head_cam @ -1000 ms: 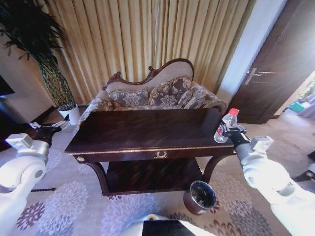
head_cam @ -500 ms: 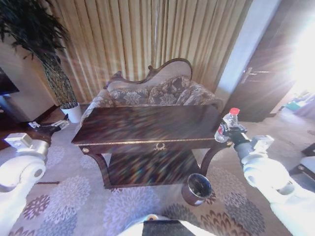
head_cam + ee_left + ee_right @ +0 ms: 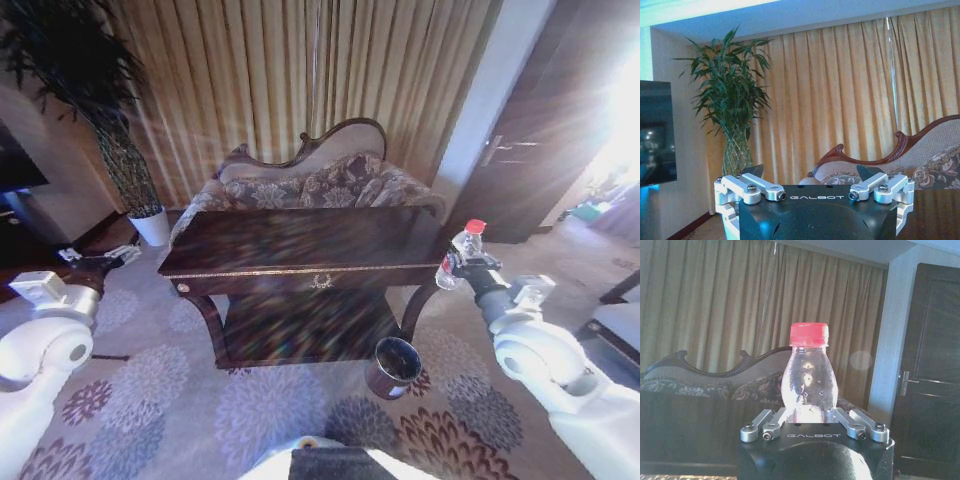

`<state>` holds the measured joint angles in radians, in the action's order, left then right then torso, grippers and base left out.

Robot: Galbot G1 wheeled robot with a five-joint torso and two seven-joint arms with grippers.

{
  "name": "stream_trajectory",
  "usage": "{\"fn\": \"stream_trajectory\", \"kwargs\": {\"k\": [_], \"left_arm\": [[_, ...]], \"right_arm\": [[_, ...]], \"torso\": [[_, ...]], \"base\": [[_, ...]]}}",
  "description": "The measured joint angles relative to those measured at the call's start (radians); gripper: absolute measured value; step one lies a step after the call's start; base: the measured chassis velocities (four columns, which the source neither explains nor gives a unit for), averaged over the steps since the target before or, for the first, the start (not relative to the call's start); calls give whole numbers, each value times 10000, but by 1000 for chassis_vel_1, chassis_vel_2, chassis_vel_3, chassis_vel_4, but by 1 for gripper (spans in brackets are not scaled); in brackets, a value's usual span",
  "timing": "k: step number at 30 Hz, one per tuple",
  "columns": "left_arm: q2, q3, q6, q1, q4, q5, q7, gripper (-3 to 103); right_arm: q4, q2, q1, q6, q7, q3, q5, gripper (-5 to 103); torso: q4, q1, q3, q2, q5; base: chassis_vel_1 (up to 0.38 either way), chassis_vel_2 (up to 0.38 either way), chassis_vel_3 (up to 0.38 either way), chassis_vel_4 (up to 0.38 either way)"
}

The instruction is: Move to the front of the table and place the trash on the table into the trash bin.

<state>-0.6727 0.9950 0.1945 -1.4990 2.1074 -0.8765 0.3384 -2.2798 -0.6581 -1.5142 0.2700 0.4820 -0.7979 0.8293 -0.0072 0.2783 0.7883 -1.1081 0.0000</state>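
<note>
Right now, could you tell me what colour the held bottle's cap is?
Red; the bottle cap shows best in the right wrist view.

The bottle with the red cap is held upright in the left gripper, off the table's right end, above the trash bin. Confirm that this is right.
Not quite: the bottle is held by the right gripper, not the left; the head view shows it. The rest stands: it is upright, off the right end of the table, with the trash bin on the floor below.
</note>
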Motion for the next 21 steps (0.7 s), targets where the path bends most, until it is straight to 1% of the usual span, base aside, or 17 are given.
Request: {"fn": "stream_trajectory", "kwargs": {"k": [7,9,11,12,13,14,15,17,18,20,21], "left_arm": [[3,51,-5,-38,29,-3,14,100],[-20,51,-8,-52,55,-4,16,100],[-33,51,-9,-64,73,-3,19,100],[-54,48,-14,-98,115,2,35,100],[-54,48,-14,-98,115,2,35,100],[-63,50,-18,-144,166,4,53,100],[-63,50,-18,-144,166,4,53,100],[-69,145,-38,-320,287,5,95,100],[-69,145,-38,-320,287,5,95,100],[-69,299,-102,-533,414,0,126,100],[-69,299,-102,-533,414,0,126,100]], "right_arm": [[48,-8,22,-57,-5,75,-83,25],[211,-23,73,-160,-46,297,-363,25],[282,-34,107,-173,-95,404,-444,25],[513,-55,295,-191,-161,737,-571,25],[513,-55,295,-191,-161,737,-571,25],[834,-68,598,-206,-179,1133,-627,25],[834,-68,598,-206,-179,1133,-627,25],[1754,-73,1389,-232,-283,2066,-842,25],[1754,-73,1389,-232,-283,2066,-842,25],[2702,-170,1996,-317,-744,2752,-1034,25],[2702,-170,1996,-317,-744,2752,-1034,25]], "torso": [[-1,-1,-1,0,1],[-1,-2,-1,-1,0],[-1,-4,-2,-2,0],[-2,-6,-3,-4,0],[-2,-6,-3,-4,0],[1,-6,-3,-4,0],[1,-6,-3,-4,0],[1,-1,1,0,0],[1,-1,1,0,0],[1,5,3,4,-1],[1,5,3,4,-1]], "base": [[136,-148,-128,141],[108,-134,-123,132],[91,-99,-103,118],[69,-69,-45,40],[69,-69,-45,40],[0,0,0,0],[0,0,0,0],[0,0,0,0],[0,0,0,0],[0,0,0,0],[0,0,0,0]]}}
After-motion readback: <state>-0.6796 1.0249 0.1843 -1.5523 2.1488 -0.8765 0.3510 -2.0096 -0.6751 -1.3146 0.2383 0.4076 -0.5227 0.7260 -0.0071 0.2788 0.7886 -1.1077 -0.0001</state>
